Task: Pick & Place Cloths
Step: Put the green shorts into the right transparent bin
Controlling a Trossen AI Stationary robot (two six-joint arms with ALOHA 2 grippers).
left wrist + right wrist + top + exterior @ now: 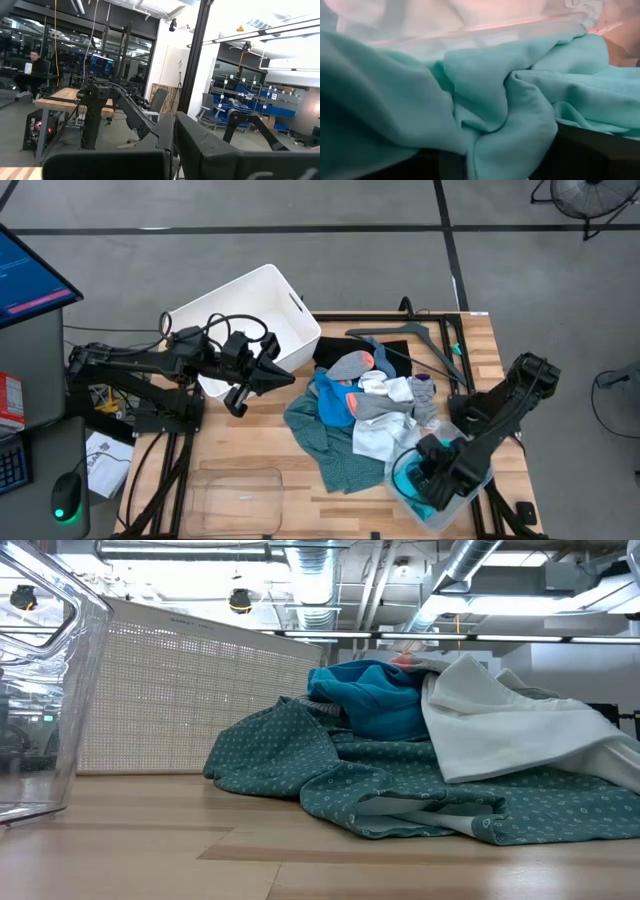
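Cloths (365,415) lay heaped on the wooden table (250,445), right of centre: a dark teal-green patterned piece (400,790) spread lowest, a blue one (375,700) bunched on top of it, and a white one (500,725) draped over the blue one's right side in the low view. From above, grey pieces, two with an orange patch (367,360), and a black cloth (345,348) sat at the far side of the heap, beside a black hanger (420,345).

A turquoise cloth (510,100) lay apart from the heap, inside a clear bin (470,485) at the table's near right corner. The right gripper (425,475) was down in that bin, pressed into the turquoise folds; its wrist view was filled with the fabric, bunched between the dark fingers (600,150). The pincer appeared part-closed on that cloth.

The left gripper (275,375) hung over the table's left side, next to the white bin (250,305), fingers together and holding nothing. Another clear bin (240,495) stood at the near edge, left of the heap. A person (27,70) sat at a desk in the room beyond.
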